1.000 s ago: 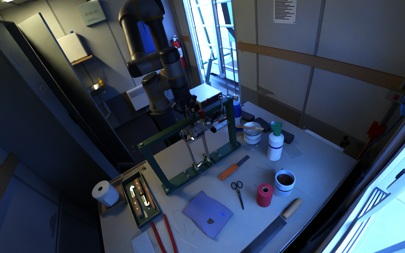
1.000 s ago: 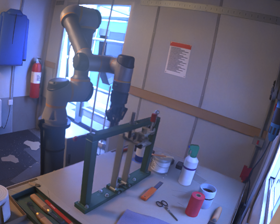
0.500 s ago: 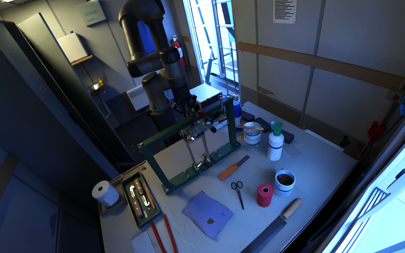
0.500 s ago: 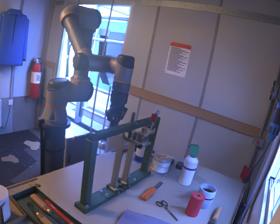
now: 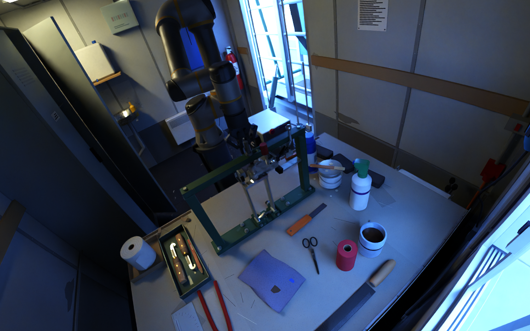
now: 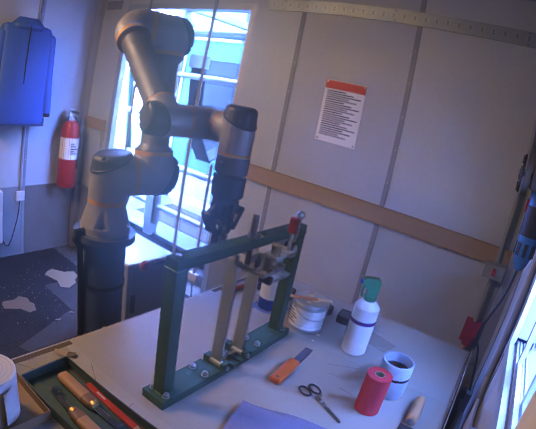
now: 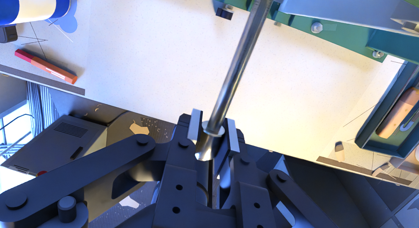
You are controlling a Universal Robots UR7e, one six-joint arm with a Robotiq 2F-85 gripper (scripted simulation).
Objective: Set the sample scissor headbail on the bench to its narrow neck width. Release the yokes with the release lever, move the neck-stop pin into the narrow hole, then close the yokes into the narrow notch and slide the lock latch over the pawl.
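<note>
The steel neck-stop pin (image 7: 231,71) is held at its collared head by my closed gripper (image 7: 210,130), and its long shaft points down toward the bench and the headbail's green base. The headbail (image 5: 254,181) is a green frame standing on the bench, with two slim yokes (image 6: 237,301) hanging from a mechanism on its top bar. My gripper (image 5: 243,144) sits just above that top bar, left of the red-knobbed release lever (image 5: 263,148). The pin holes, notches and lock latch are too small to make out.
A green tool tray (image 5: 183,259) lies at the bench's near left by a paper roll (image 5: 137,253). An orange-handled knife (image 5: 305,219), scissors (image 5: 311,249), a red roll (image 5: 346,255), a cup (image 5: 372,238) and a white bottle (image 5: 360,185) lie right of the frame.
</note>
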